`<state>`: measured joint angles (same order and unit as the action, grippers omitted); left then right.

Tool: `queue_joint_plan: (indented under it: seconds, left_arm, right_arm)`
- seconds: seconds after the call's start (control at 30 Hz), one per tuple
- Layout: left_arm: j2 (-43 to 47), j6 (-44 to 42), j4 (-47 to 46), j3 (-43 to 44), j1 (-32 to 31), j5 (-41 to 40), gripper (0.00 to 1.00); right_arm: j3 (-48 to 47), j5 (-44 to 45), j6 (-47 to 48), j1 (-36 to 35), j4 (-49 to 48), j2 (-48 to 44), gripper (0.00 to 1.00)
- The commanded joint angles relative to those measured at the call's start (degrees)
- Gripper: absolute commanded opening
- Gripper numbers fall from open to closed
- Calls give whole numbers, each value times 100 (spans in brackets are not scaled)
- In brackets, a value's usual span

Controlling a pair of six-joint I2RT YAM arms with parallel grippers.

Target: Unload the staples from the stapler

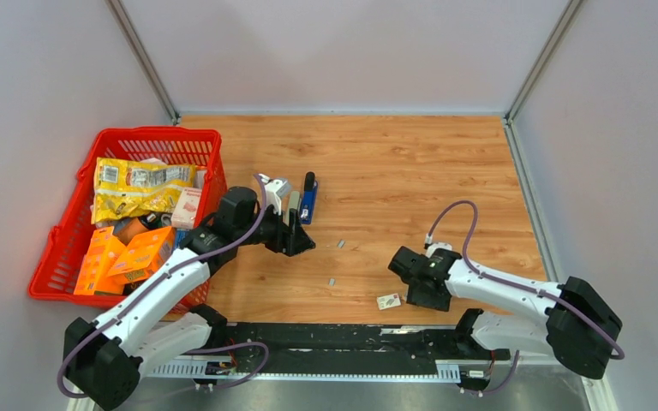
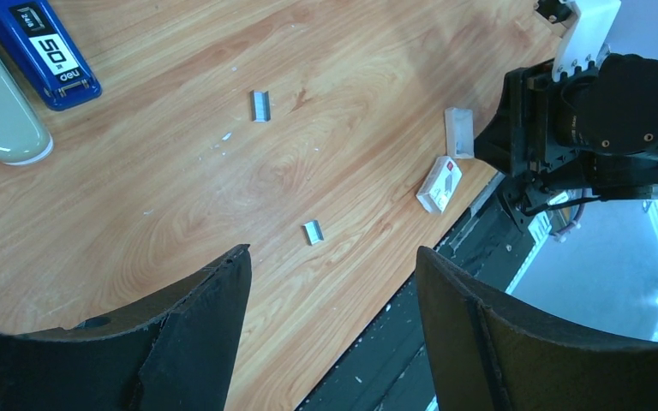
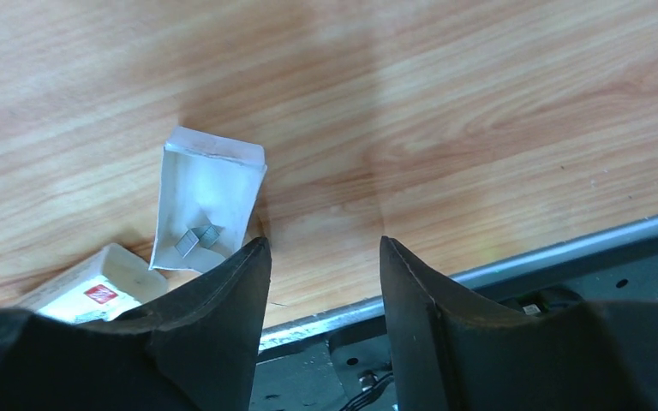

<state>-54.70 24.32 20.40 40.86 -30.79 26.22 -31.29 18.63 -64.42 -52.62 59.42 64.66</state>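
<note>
The left tool (image 2: pixel 332 257) gapes wide and empty with the staples (image 2: pixel 313 231) on the bench (image 2: pixel 163 180) just beyond its tips and the blue stapler (image 2: pixel 51 53) farther off, while the right tool (image 3: pixel 326 244), half open, holds nothing beside a white tray (image 3: pixel 210 175) containing more strips.

The left arm (image 1: pixel 150 295) and the right arm (image 1: pixel 505 291) are built from white link shells joined by black joint housings, and a looped mauve-grey cable (image 1: pixel 454 210) is strung along each. The fingers (image 2: pixel 197 330) of the left gripper (image 2: pixel 334 257) are shaped as broad, matte black wedges with scuffed edges, as are those of the right gripper (image 3: pixel 326 248). Small brass-coloured screws (image 2: pixel 604 143) are set in the right wrist's black housing.
</note>
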Motion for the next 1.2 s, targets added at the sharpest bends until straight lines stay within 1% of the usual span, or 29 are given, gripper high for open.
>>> queue_joint_plan:
  seconds: [0.0, 0.3, 0.47, 0.63, 0.77, 0.97, 1.17]
  left_arm:
    - [-41, -32, -45, 18, -24, -38, 77]
    - [-103, -67, 25, 53, -24, -152, 77]
    - [-129, -85, 43, 71, -24, -222, 77]
    - [-94, -111, 87, 89, -24, -257, 77]
    - [-59, -120, 104, 80, -24, -266, 77]
    - [-59, -129, 95, 80, -24, -249, 77]
    - [-76, -138, 95, 89, -24, -275, 77]
  right_arm:
    - [-96, -35, 316, 94, -861, 230, 54]
    - [-641, -132, 597, 129, -1529, 1091, 56]
    - [-1010, -53, 852, 384, -1898, 1531, 56]
    - [-1353, -35, 1133, 533, -1987, 1813, 56]
    - [-1494, -44, 1239, 516, -1838, 1638, 56]
    - [-1696, -88, 1380, 367, -1030, 926, 57]
    - [-1407, -114, 1196, 77, -256, 56, 57]
